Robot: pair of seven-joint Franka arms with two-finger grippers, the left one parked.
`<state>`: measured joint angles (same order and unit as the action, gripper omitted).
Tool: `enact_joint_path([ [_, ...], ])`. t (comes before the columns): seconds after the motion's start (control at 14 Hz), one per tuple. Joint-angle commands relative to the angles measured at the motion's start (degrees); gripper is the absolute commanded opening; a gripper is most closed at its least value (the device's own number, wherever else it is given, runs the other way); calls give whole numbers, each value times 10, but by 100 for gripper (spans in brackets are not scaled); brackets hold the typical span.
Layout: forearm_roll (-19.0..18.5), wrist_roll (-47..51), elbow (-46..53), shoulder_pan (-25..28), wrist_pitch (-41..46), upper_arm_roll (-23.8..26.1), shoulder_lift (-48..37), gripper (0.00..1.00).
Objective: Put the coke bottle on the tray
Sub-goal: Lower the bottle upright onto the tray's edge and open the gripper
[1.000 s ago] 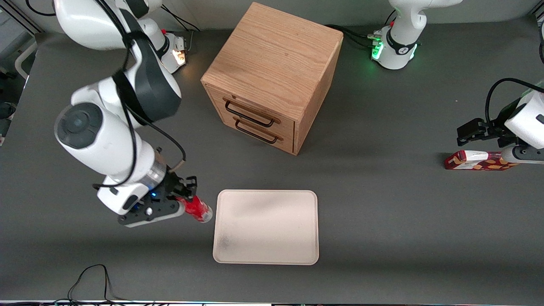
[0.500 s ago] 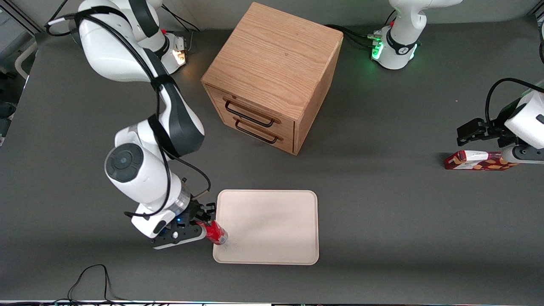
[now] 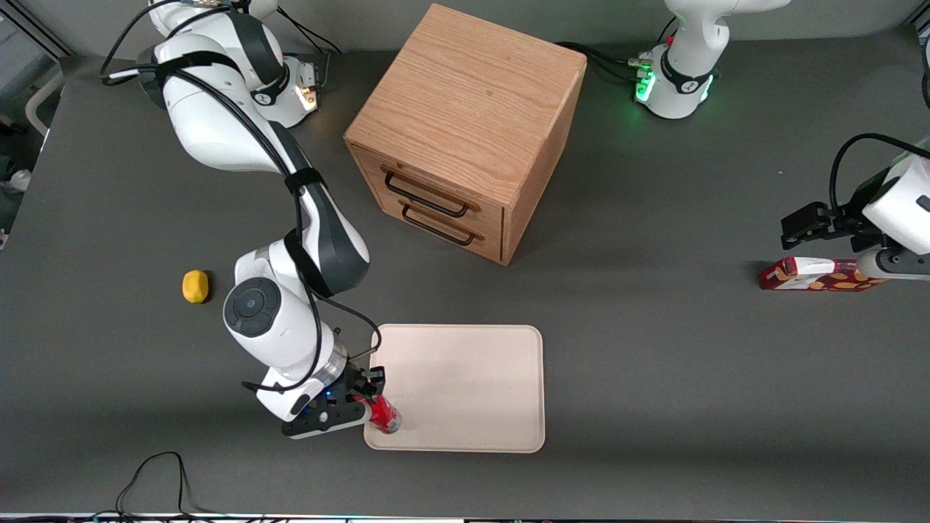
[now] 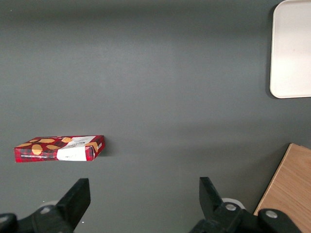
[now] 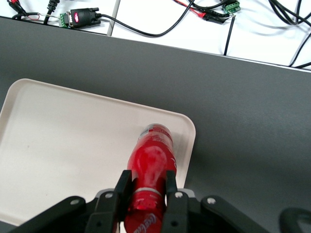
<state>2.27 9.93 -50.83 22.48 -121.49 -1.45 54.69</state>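
My right gripper (image 3: 361,404) is shut on the coke bottle (image 3: 385,416), a small red bottle held tilted, its base pointing over the tray's corner that lies nearest the front camera and toward the working arm's end. In the right wrist view the two black fingers (image 5: 122,188) clamp the coke bottle (image 5: 153,160) near its neck, with the gripper (image 5: 145,187) above the tray (image 5: 68,145). The cream tray (image 3: 465,385) lies flat on the grey table, nearer the front camera than the wooden drawer cabinet. Whether the bottle's base touches the tray I cannot tell.
A wooden two-drawer cabinet (image 3: 465,131) stands farther from the front camera than the tray. A yellow lemon (image 3: 195,285) lies toward the working arm's end. A red snack box (image 3: 817,274) lies toward the parked arm's end, also the snack box (image 4: 59,148) in the left wrist view. Cables (image 5: 146,22) run past the table edge.
My right gripper has carried the coke bottle from beside the tray to over the tray's near corner. The arm's move has uncovered the lemon.
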Motion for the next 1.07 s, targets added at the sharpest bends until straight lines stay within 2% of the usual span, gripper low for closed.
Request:
enact_joint_path([
  [0.0, 8, -5, 9, -2, -29, 3, 11, 0],
  [0.29, 10, -5, -8, -2, -41, 4, 11, 0],
  [0.36, 11, -5, -12, -2, -43, 4, 10, 7],
  [0.57, 12, 1, -16, -1, -45, 4, 9, 69],
  [0.71, 13, 1, -16, -1, -45, 4, 9, 78],
  [0.79, 13, 1, -16, -1, -45, 4, 9, 97],
  [0.86, 12, 1, -16, -1, -45, 4, 9, 100],
  [1.0, 10, 1, -16, -1, -57, 4, 4, 100],
])
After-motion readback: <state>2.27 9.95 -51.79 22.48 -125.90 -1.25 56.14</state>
